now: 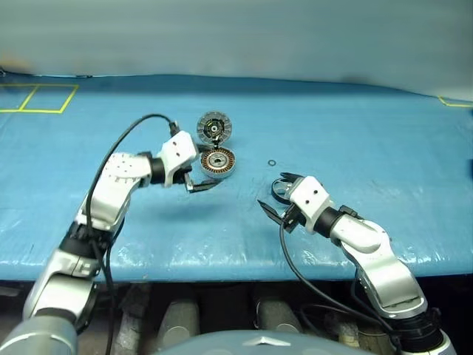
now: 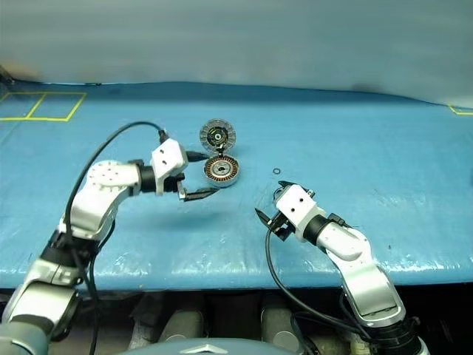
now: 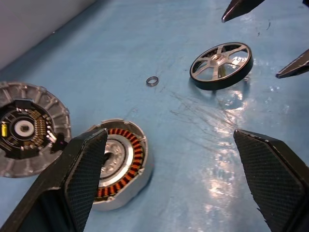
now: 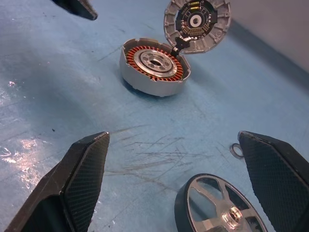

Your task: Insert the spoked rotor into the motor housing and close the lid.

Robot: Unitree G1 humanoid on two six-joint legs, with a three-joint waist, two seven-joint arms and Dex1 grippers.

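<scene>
Motor housing [image 1: 218, 162] resting flat on the blue table cover [image 1: 369, 148], its open face turned up, copper windings ringing a silver hub. The lid [image 1: 214, 128] lies swung open on the housing's far side, joined at the rim, segmented inner face up. Spoked rotor [image 4: 219, 205] lies tilted on the cover well apart from the housing, just before the right gripper [image 1: 277, 197], whose jaws stand wide and empty. A small washer ring [image 1: 271, 163] lies between rotor and housing. Left gripper [image 2: 201, 176], jaws spread wide and empty, hovers beside the housing's near-left edge.
</scene>
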